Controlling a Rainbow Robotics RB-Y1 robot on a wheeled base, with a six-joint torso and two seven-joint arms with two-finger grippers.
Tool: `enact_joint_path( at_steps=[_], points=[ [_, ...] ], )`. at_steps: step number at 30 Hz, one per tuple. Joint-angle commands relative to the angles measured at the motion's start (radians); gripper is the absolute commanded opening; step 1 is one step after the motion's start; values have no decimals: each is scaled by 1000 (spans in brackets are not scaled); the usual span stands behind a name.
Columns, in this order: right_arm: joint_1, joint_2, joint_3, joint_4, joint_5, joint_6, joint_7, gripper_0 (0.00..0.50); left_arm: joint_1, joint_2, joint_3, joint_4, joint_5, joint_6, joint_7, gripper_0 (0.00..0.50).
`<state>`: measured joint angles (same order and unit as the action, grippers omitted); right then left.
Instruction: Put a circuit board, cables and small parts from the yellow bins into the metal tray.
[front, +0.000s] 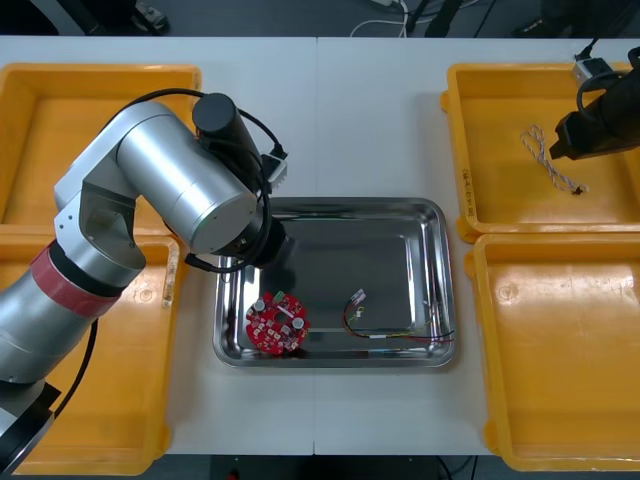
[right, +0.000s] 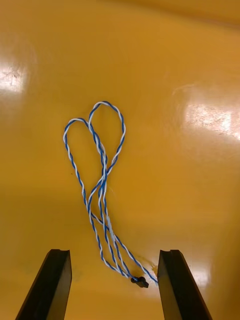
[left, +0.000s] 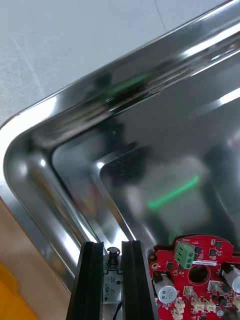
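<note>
Silver left arm (front: 170, 180) over tray (front: 441, 280), right end effector (right: 115, 252) straddling cable (right: 104, 175)

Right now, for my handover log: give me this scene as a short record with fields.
left claw: shut on a small metal part, at a corner of the shiny metal tray, beside the round red circuit board
right claw: open, above the twisted blue and white cable in the far right yellow bin
in tray: circuit board, red and black cable
</note>
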<state>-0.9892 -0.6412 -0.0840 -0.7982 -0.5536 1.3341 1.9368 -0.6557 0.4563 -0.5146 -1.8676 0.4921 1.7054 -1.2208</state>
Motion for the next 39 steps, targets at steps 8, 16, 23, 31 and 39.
enact_joint_path(
  at_steps=[8,16,23,31,39],
  points=[
    [-54,8,-28,100,-52,-118,188,500,11,-42,-58,42,-32,-156,113,0],
    [-54,12,-28,139,-63,-141,177,500,11,-54,-74,114,-64,-224,104,0],
    [-54,18,-28,206,-115,-207,189,500,11,-53,-74,137,-67,-225,96,0],
    [-51,31,-23,206,-100,-217,191,500,11,-53,-74,182,-63,-270,93,1],
    [-37,46,6,209,-89,-263,191,500,11,-53,-82,186,-63,-277,99,176]
  ],
)
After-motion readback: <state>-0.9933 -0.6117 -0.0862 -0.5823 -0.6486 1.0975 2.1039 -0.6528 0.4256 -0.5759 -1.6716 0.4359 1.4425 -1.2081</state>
